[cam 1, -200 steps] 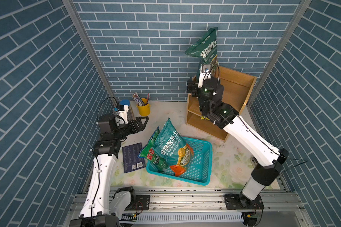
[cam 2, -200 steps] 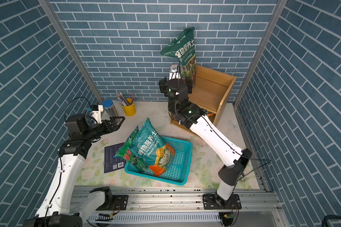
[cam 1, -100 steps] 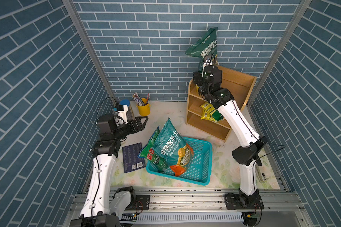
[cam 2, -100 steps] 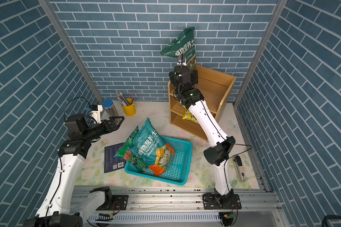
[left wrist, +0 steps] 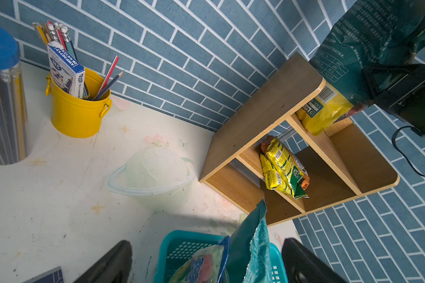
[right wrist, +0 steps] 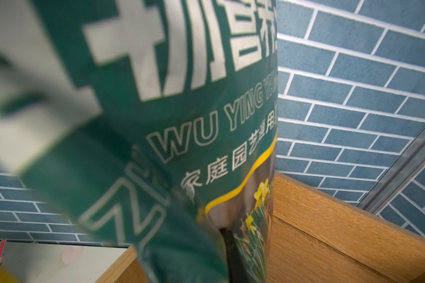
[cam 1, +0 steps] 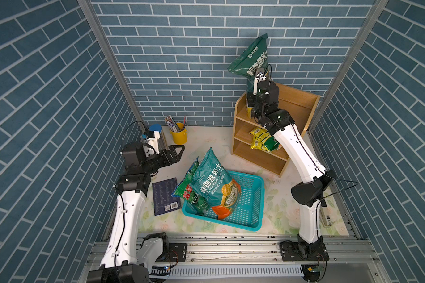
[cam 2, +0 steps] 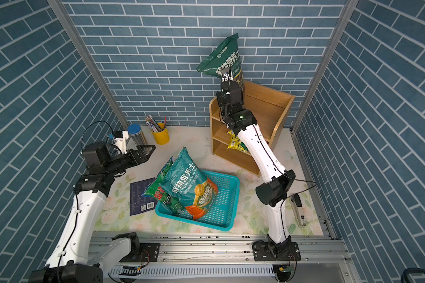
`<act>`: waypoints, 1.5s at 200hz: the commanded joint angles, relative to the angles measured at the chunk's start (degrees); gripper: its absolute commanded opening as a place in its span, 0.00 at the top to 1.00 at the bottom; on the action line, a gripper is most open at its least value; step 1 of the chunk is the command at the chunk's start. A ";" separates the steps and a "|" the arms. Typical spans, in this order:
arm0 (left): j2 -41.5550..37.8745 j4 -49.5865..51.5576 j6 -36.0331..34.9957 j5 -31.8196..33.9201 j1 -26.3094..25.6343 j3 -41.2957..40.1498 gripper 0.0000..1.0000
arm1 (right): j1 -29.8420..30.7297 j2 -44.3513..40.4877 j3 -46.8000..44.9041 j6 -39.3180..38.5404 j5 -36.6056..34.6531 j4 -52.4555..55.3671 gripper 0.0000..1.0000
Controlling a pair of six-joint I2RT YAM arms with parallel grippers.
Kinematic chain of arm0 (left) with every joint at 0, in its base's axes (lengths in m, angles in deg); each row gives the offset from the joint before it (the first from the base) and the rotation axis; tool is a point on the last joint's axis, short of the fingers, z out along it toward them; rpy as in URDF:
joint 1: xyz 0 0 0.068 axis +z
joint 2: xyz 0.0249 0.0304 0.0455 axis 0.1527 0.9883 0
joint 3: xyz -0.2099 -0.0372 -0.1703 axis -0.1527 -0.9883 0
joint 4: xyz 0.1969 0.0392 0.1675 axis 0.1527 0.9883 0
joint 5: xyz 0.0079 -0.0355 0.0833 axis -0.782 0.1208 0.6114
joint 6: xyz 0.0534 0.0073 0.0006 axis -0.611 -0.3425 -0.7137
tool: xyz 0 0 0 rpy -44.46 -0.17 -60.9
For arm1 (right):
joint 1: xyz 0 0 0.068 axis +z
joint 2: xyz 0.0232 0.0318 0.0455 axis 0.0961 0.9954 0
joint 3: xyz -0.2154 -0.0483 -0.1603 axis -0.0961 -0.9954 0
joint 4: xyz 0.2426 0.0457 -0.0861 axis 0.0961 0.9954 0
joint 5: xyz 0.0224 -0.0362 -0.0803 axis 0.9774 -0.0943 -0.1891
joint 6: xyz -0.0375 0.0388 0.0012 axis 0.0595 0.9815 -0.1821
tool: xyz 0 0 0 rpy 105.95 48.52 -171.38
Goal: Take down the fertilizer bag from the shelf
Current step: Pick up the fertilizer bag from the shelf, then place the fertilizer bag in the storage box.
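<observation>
Right hand (left wrist: pixel 372 82) is clamped shut on the fertilizer bag (cam 1: pixel 252 61), pinching the film low down, near its yellow base. The bag stands tall on the top tier of the shelf (cam 1: pixel 302 103), at the tier's 9 o'clock end, hard against the side panel. The shelf itself sits at 2 o'clock on the table (cam 1: pixel 206 144). I can't tell whether the bag's top touches the back wall.

Risks from here:
- The grip is low and most of the bag is above it, so it will probably flop or swing once it's off the tier.
- The film looks glossy and the pinch is thin, so it may slip out under the bag's own weight.
- The base sits inside the raised side panel and back rim. A sideways pull could snag it and drag or tip the shelf, so lift first.
- My forearm crosses in front of the middle tier, just by the yellow packets (cam 1: pixel 261 139) — a careless swing could sweep them out.

Around: the turquoise basket (cam 1: pixel 254 213) at 6 o'clock already carries two teal bags (cam 1: pixel 214 186) leaning over its 9 o'clock rim, so there's little room there. A dark booklet (cam 1: pixel 165 198) lies at 8 o'clock, and a yellow pencil cup (cam 1: pixel 179 136) and a blue-lidded jar (cam 1: pixel 155 128) stand at 11 o'clock. Left hand (cam 1: pixel 179 152) is wide open and empty, hovering at 9 o'clock — well clear of the path.
</observation>
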 commanded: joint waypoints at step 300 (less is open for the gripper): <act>-6.71 14.80 -4.57 13.82 -13.09 2.31 0.00 | 37.30 -71.65 -85.71 8.93 -5.55 -22.71 1.00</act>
